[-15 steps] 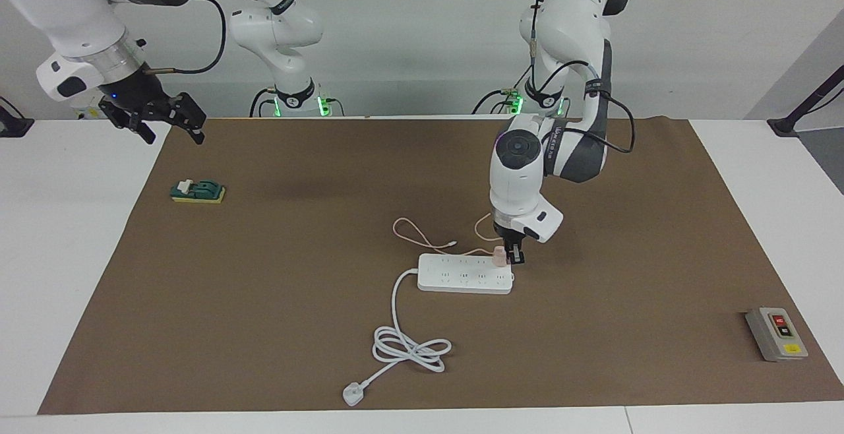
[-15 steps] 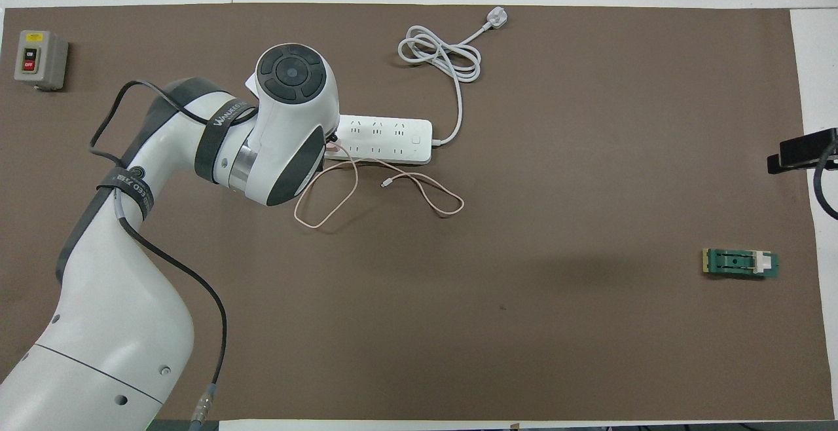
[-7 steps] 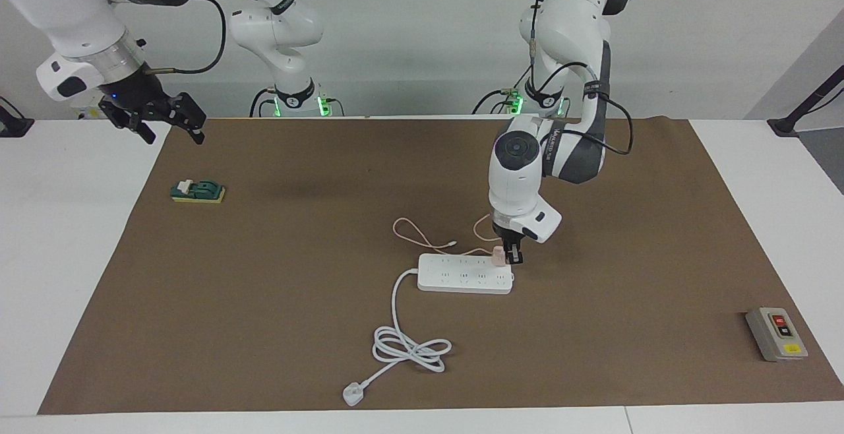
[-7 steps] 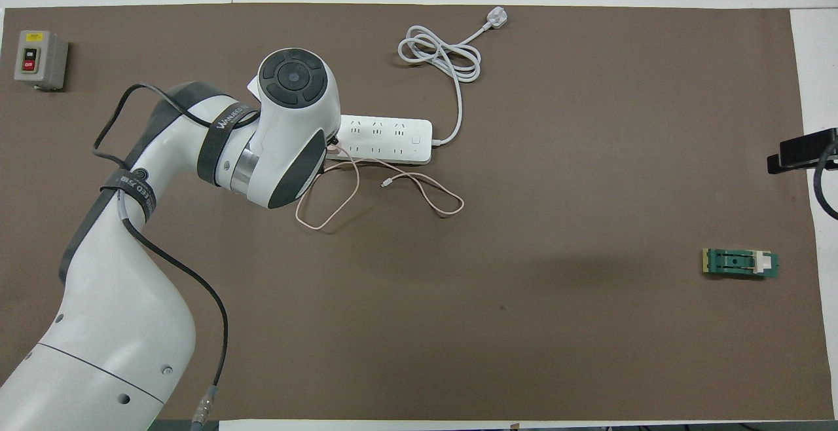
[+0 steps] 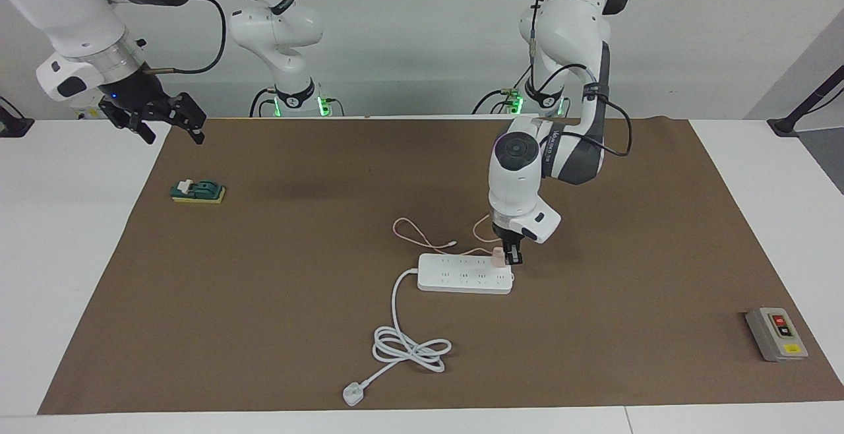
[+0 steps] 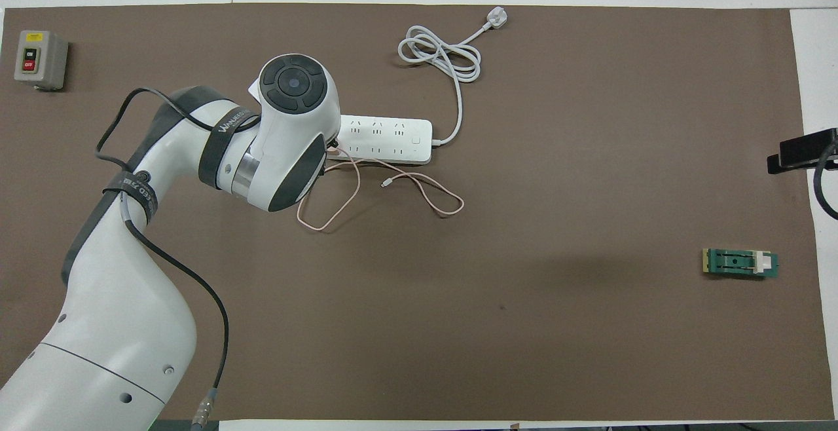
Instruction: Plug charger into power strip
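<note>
The white power strip (image 5: pixel 465 274) (image 6: pixel 393 139) lies flat mid-mat. The small pink charger (image 5: pixel 499 256) stands upright on its end toward the left arm's end of the table, in the row of outlets nearer to the robots. My left gripper (image 5: pixel 513 256) points straight down and is shut on the charger. From above, the left arm's hand hides the charger. Its thin pink cable (image 5: pixel 422 236) (image 6: pixel 327 211) loops loosely on the mat, nearer to the robots than the strip. My right gripper (image 5: pixel 170 132) waits open, raised over the mat's edge at the right arm's end.
The strip's thick white cord (image 5: pixel 409 348) (image 6: pixel 438 57) coils farther from the robots and ends in a plug (image 5: pixel 353 394) (image 6: pixel 496 19). A grey button box (image 5: pixel 777 334) (image 6: pixel 39 59) and a green-and-yellow block (image 5: pixel 198 191) (image 6: pixel 741 263) sit at the mat's two ends.
The left arm's wrist has shifted slightly toward the robots while its gripper stays at the charger. The charger, the strip and the right arm have not moved.
</note>
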{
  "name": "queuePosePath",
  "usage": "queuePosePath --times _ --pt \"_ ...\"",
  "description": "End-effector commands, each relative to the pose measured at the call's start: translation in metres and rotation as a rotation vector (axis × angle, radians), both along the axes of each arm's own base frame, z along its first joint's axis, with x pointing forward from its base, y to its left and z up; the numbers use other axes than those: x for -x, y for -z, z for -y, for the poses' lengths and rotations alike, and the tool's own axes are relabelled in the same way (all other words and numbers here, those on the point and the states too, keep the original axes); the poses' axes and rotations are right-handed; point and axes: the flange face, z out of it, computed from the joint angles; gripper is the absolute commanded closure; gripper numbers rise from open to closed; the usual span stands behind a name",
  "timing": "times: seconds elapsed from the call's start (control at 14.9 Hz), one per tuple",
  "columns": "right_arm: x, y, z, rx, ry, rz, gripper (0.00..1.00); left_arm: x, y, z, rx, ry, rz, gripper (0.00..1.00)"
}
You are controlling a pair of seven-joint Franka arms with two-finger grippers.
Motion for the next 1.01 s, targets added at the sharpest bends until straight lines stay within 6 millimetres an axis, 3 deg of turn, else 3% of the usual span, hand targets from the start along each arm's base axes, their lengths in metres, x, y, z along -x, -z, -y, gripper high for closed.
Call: queuePosePath --times 0.0,0.13,0.47,0.54,0.67,0.74,0.81,0.94 --pt "0.004 -0.004 0.0 0.015 -0.022 -0.01 0.0 0.022 0.057 0.004 -0.018 0.027 -0.037 1.0" --pt "0.004 -0.004 0.0 0.016 -0.022 -0.01 0.0 0.023 0.076 0.011 -0.021 0.033 -0.045 1.0" --pt "0.004 -0.005 0.0 0.015 -0.022 -0.008 0.0 0.01 0.051 0.012 -0.023 0.034 -0.031 1.0" --pt "0.004 -0.005 0.0 0.015 -0.022 -0.008 0.0 0.008 0.044 0.012 -0.018 0.036 -0.026 0.85" --pt "0.004 -0.005 0.0 0.015 -0.022 -0.008 0.0 0.007 0.022 0.007 -0.014 0.047 -0.019 0.46" --pt "0.004 -0.005 0.0 0.016 -0.022 -0.008 0.0 0.008 0.01 0.005 -0.008 0.047 -0.009 0.19" --pt "0.004 -0.005 0.0 0.015 -0.022 -0.008 0.0 0.009 -0.006 0.003 0.0 0.043 0.004 0.0" --pt "0.004 -0.005 0.0 0.015 -0.022 -0.008 0.0 0.012 -0.034 -0.001 0.025 0.027 0.006 0.0"
